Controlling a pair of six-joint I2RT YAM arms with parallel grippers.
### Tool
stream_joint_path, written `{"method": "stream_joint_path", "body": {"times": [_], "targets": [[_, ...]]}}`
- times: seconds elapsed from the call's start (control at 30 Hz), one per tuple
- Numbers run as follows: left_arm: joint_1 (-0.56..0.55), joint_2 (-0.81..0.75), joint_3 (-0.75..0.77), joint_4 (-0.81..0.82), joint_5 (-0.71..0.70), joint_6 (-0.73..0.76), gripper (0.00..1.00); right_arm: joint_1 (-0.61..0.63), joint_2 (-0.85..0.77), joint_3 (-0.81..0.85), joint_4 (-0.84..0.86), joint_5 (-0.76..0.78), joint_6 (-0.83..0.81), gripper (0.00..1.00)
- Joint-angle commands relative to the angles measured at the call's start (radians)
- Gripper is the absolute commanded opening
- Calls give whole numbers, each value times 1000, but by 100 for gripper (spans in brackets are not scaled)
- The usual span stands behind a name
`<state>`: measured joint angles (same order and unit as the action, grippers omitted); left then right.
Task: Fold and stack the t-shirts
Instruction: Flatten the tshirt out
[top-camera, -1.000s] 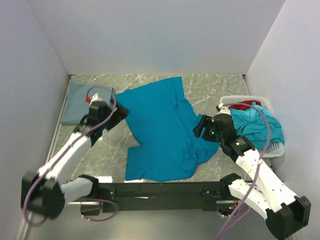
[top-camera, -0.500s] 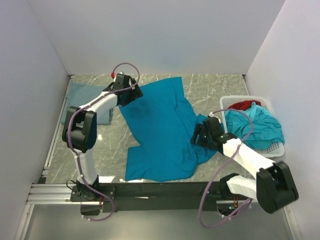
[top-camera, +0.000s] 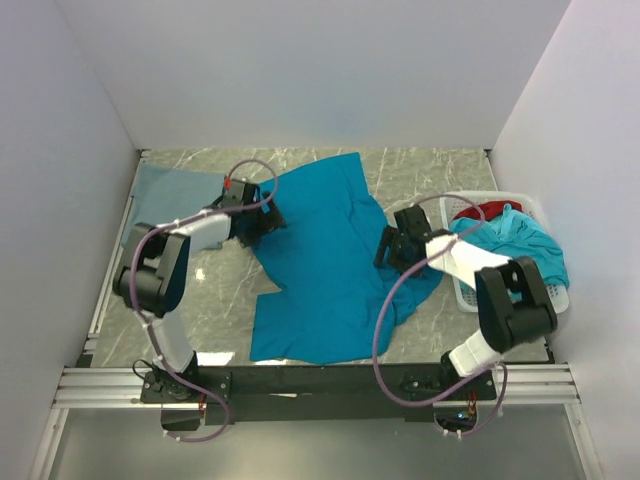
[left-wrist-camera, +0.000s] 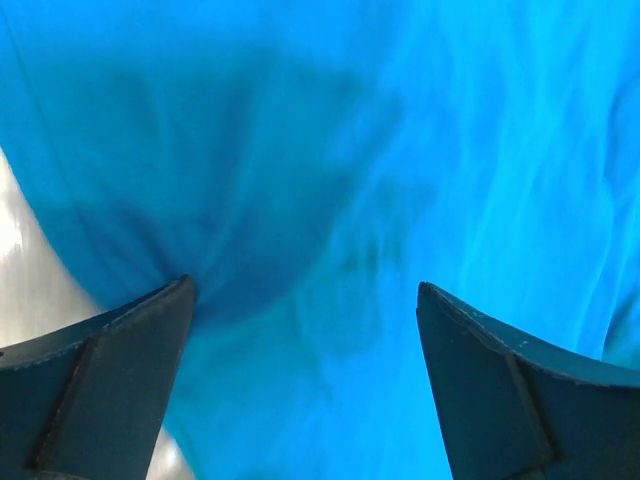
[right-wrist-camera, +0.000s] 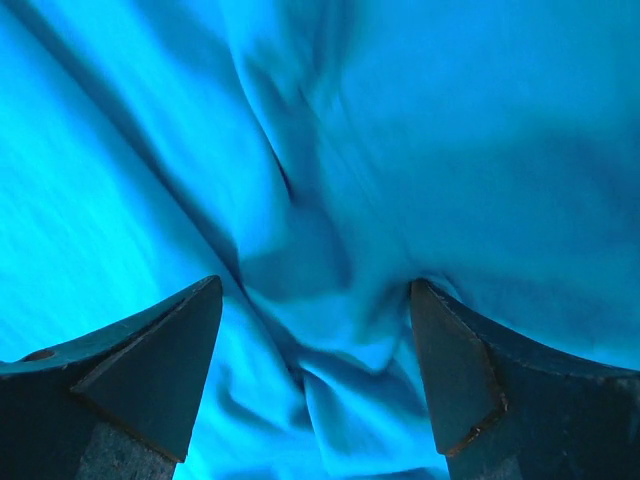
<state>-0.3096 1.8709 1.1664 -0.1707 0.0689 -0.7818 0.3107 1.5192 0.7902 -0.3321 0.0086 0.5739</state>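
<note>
Left gripper (left-wrist-camera: 305, 288) spread over teal t-shirt (top-camera: 320, 270); overhead alone shows basket (top-camera: 556, 297).

Soft, even overhead light in the top view; the white walls (top-camera: 300, 70) are bright, shadows faint. Wrist views are close and slightly blurred; the shirt (left-wrist-camera: 400, 150) looks oversaturated, its folds darkly shadowed, with glare on the table (left-wrist-camera: 12, 230)
</note>
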Motion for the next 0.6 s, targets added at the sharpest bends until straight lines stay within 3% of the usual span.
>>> {"method": "stream_joint_path", "body": {"times": [0.0,0.27,0.4,0.47,0.57], "targets": [[-39,-103,-172,-38,69,-39,100,-18,85,116,-4,-4,-45,82],[-190,-275,-495,10,160,-199,99,-19,360,431,-47,-136,-111,83],[-313,-456,-611,42,189,-296,100,-16,473,613,-68,-216,-132,86],[-388,-541,-616,33,130,-315,99,-7,515,706,-74,-248,-143,87],[-437,-680,-539,-113,-10,-269,99,24,524,831,-117,-219,-173,88]]}}
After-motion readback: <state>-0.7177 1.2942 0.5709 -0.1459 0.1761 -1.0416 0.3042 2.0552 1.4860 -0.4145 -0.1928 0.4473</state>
